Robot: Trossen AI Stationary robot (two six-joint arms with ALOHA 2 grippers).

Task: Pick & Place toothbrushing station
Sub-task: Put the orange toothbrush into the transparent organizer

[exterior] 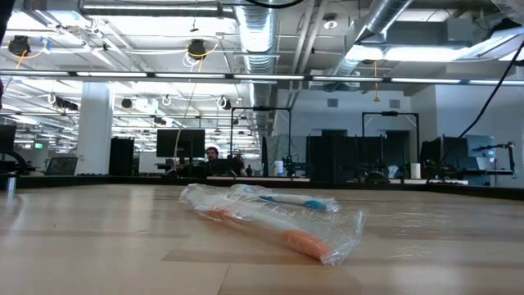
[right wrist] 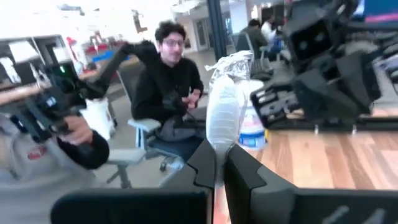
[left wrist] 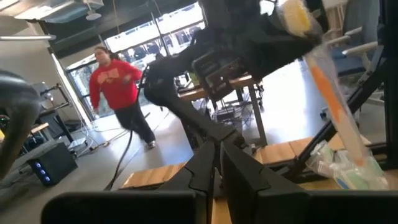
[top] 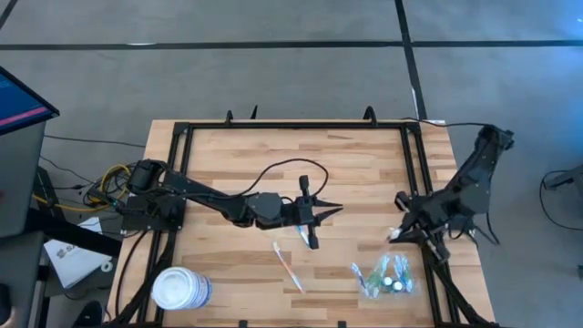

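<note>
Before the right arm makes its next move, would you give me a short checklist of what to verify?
1. Right gripper has a grip: ok, shut on a see-through plastic piece.
2. That piece is free of the pile of packets: cannot tell; in the left wrist view its lower end reaches down to the pile.
3. Left gripper is out of the way: ok, shut with nothing between the fingers, over mid-table, apart from the right one.
4. Wrapped toothbrush is untouched: ok, lying loose on the table.
5. White tub is clear of the work: ok, far from both grippers.
</note>
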